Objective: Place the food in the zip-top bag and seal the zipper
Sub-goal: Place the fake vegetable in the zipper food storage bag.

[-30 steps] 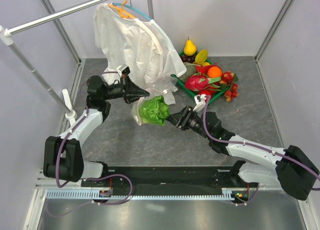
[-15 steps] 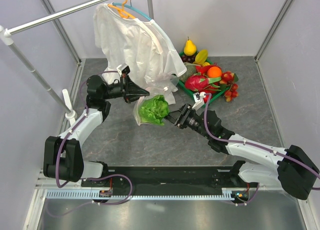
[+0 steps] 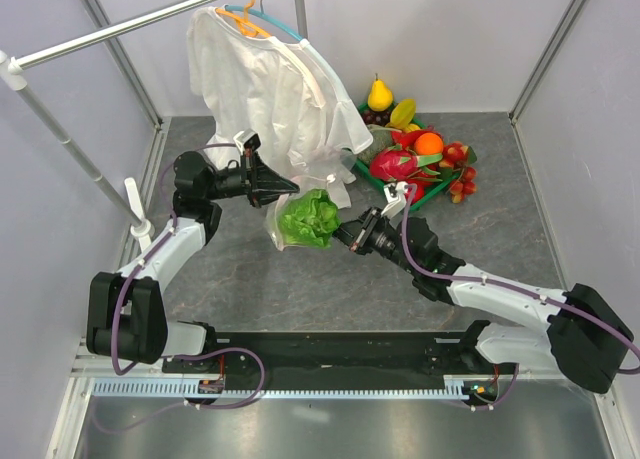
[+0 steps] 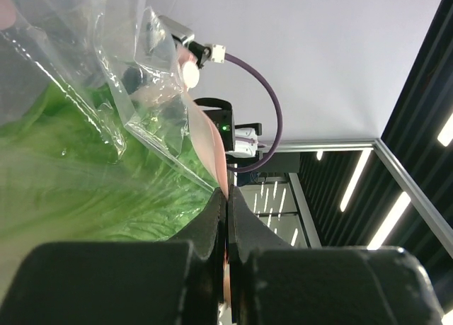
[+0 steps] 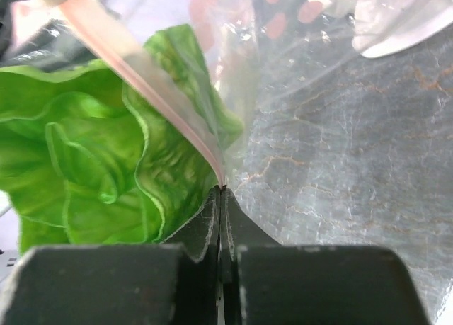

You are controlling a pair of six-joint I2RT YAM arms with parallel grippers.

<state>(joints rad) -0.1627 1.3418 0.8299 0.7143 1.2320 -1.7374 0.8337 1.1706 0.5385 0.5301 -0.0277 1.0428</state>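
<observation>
The clear zip-top bag (image 3: 322, 167) hangs above the table with the green lettuce (image 3: 308, 219) inside it. My left gripper (image 3: 296, 186) is shut on the pale-pink zipper (image 4: 209, 137) at the bag's left end; in the left wrist view the jaws (image 4: 226, 196) pinch the strip, and the lettuce (image 4: 71, 183) shows through the plastic. My right gripper (image 3: 345, 231) is shut on the zipper (image 5: 141, 77) at the bag's right end. In the right wrist view its tips (image 5: 222, 192) clamp the strip beside the lettuce (image 5: 92, 155). More food (image 3: 420, 159) is piled at the back right.
A white shirt (image 3: 265, 79) on a hanger hangs from the rail (image 3: 120, 29) just behind the bag. A green tray (image 3: 385, 186) holds the fruit pile near the back wall. Grey marbled tabletop (image 3: 500, 229) lies between the arms.
My right gripper has closed on the zipper strip; it stood open before. The left gripper keeps its hold without moving.
</observation>
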